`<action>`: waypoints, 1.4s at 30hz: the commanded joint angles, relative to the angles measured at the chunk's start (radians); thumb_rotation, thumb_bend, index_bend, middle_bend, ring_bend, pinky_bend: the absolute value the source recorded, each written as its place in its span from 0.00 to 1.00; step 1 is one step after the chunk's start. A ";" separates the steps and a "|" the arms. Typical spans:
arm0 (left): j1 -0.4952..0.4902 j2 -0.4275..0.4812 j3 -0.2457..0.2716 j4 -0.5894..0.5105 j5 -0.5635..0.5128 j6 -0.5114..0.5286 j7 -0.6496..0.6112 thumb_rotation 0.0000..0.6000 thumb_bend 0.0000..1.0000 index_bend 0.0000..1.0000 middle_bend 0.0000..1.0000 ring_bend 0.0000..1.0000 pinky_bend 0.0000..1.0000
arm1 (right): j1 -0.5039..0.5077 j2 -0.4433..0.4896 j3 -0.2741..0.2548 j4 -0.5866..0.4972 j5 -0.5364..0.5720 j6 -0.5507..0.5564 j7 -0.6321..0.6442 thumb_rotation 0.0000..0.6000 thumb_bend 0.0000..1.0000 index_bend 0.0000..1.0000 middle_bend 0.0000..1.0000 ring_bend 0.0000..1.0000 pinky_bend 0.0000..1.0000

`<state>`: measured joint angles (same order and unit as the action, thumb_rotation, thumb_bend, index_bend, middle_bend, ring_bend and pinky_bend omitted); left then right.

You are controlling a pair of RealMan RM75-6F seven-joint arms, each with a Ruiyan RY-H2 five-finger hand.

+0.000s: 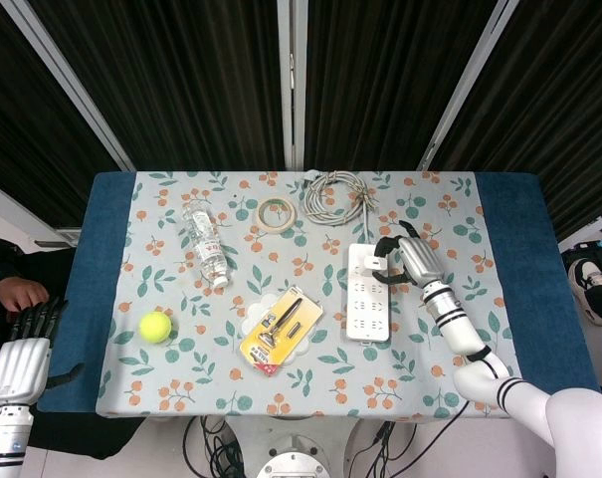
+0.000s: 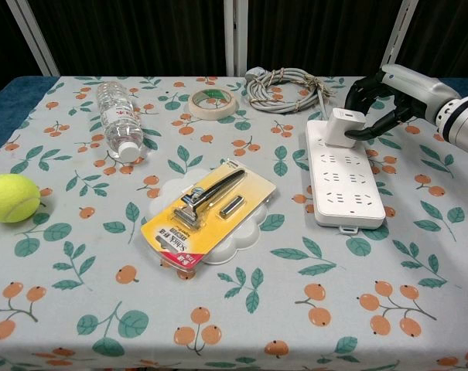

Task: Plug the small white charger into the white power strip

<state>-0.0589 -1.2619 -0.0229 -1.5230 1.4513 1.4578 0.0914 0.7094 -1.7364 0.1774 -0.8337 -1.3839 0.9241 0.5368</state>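
Lying flat on the table (image 2: 241, 325), the power strip (image 2: 342, 182) is being approached; the charger (image 2: 343, 128) is being pinched, tilted, over its far end by the right hand (image 2: 382, 97). Alignment and pressing-down are judged next. Left hand (image 1: 22, 363) idle, fingers straight and together.

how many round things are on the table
3: the tennis ball near the left edge, the tape roll at the far side, beside the coiled cable, and the scalloped white dish under the razor pack. No others seem hidden.

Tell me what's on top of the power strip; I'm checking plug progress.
The small white charger sits tilted at the far end of the power strip, held by the right hand. Its prongs are hidden underneath.
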 commanded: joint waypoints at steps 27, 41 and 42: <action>0.003 -0.009 0.000 0.026 0.002 0.003 -0.021 1.00 0.12 0.05 0.00 0.00 0.00 | 0.005 0.018 -0.011 -0.038 -0.005 -0.020 -0.053 1.00 0.52 0.49 0.50 0.30 0.00; 0.002 -0.006 0.000 0.016 0.006 0.007 -0.011 1.00 0.12 0.05 0.00 0.00 0.00 | -0.011 0.068 -0.021 -0.100 -0.018 0.006 -0.072 1.00 0.38 0.30 0.40 0.19 0.00; 0.003 -0.005 0.000 0.015 0.006 0.007 -0.011 1.00 0.12 0.05 0.00 0.00 0.00 | -0.013 0.076 -0.022 -0.109 -0.019 0.007 -0.079 1.00 0.37 0.29 0.40 0.18 0.00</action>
<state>-0.0560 -1.2672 -0.0228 -1.5076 1.4575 1.4652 0.0800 0.7000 -1.6702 0.1573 -0.9325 -1.4017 0.9275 0.4664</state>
